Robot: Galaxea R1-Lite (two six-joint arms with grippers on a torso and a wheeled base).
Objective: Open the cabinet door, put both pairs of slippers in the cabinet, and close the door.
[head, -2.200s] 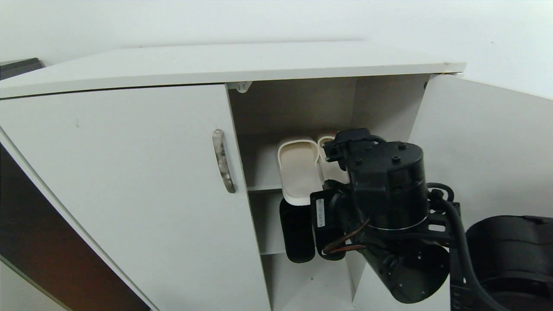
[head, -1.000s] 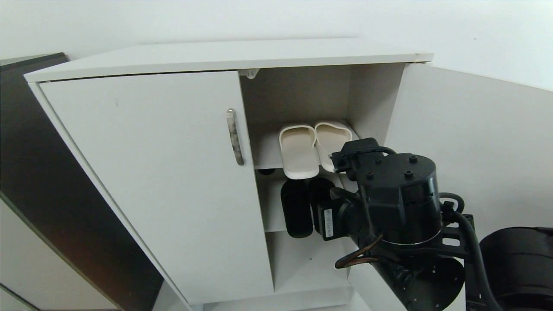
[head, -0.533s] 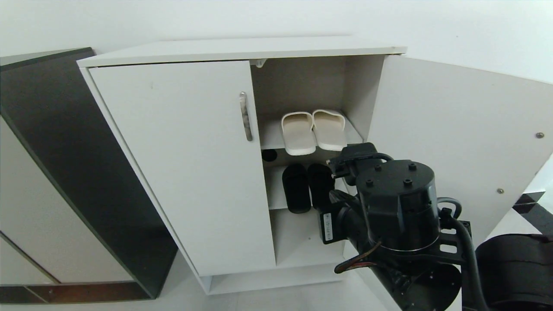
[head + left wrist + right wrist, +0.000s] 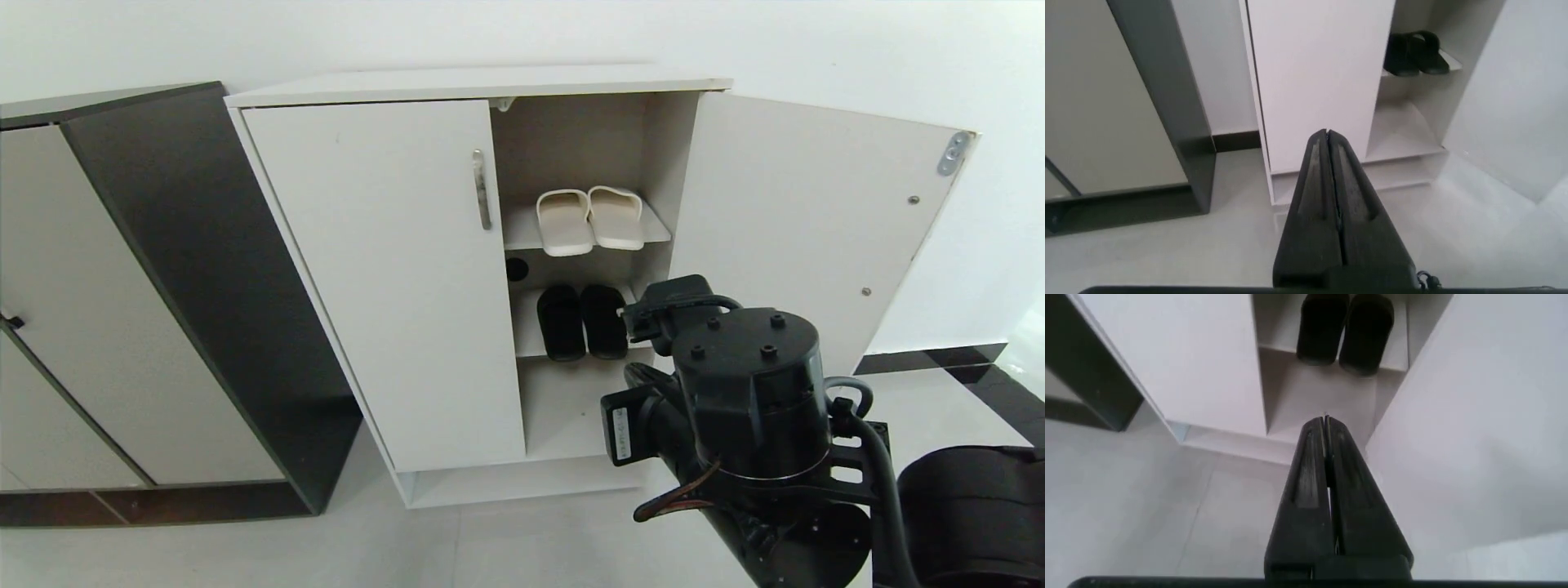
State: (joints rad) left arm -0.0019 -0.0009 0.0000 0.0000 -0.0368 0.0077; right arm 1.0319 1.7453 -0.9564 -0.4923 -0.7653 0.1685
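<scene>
The white cabinet (image 4: 384, 269) stands with its right door (image 4: 808, 237) swung wide open and its left door shut. A cream pair of slippers (image 4: 589, 219) lies on the upper shelf. A black pair of slippers (image 4: 581, 322) lies on the shelf below, also seen as the black pair (image 4: 1421, 52) and the black pair (image 4: 1346, 327). My right gripper (image 4: 1327, 426) is shut and empty, low in front of the open compartment, clear of the shelves. My left gripper (image 4: 1327, 137) is shut and empty, held over the floor before the shut left door.
A dark-sided cabinet (image 4: 122, 286) stands close on the left of the white one. Pale floor tiles (image 4: 457, 539) lie in front. The open door's edge (image 4: 947, 163) juts toward me on the right, with a dark skirting strip (image 4: 931, 359) along the wall behind.
The whole head view has pulled back and widened, so the cabinet looks smaller and farther, its base and the floor now in sight. The slippers have not moved on their shelves.
</scene>
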